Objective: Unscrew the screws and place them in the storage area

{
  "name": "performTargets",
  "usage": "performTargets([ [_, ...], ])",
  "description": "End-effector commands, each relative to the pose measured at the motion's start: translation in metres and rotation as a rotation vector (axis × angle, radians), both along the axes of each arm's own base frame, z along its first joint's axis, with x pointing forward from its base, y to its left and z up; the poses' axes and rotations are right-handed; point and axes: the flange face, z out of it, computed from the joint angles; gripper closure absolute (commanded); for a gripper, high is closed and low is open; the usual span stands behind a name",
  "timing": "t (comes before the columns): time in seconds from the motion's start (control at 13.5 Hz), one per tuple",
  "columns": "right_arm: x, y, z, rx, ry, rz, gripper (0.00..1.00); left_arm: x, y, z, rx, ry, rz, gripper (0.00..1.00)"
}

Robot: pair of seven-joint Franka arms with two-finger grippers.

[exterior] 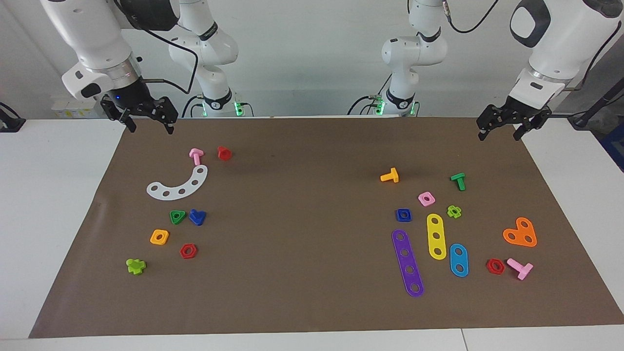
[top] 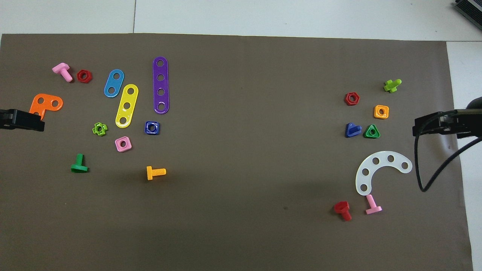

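— On the brown paper sheet (exterior: 312, 273), where does the job stand?

— My reading is that the unscrewing is over. The dark-blue bolt (exterior: 197, 216) lies loose in the cluster toward the right arm's end, just beside a green triangular nut (exterior: 177, 216). Its dark-blue square nut (exterior: 403, 214) lies well apart from it, in the cluster toward the left arm's end, beside the purple strip (exterior: 408, 263) and the yellow strip (exterior: 436, 236). Nothing is threaded together.

— And the storage area?

— No bin or tray shows. Both pieces already sit among the loose parts on the sheet, so I judge them stored, or close to it.

— What are the arms doing?

— The right gripper (exterior: 145, 119) hangs above the sheet's edge at the right arm's end, fingers apart and holding nothing. The left gripper (exterior: 500, 127) hangs over the middle of the edge at the left arm's end, also spread and empty, waiting.

— So what comes next?

— If anything is left, I guess it falls to the right gripper, since the bolt is at its end. It would need to travel out over the sheet, come down on the bolt with jaws wide, and close on the head without nudging the green nut that almost touches it.

— Any snag?

— The bolt is small and lies on its side, so it could slip or roll as the fingers close.
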Motion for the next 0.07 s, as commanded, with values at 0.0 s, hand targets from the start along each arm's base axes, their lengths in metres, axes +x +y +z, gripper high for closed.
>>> performTargets([
  [0.0, -0.0083, -0.0028, 0.0012, 0.023, 0.001, -0.002, 0.0, -0.0073, 0.0007, 0.001, 0.018, -0.004, 0.007, 0.0],
])
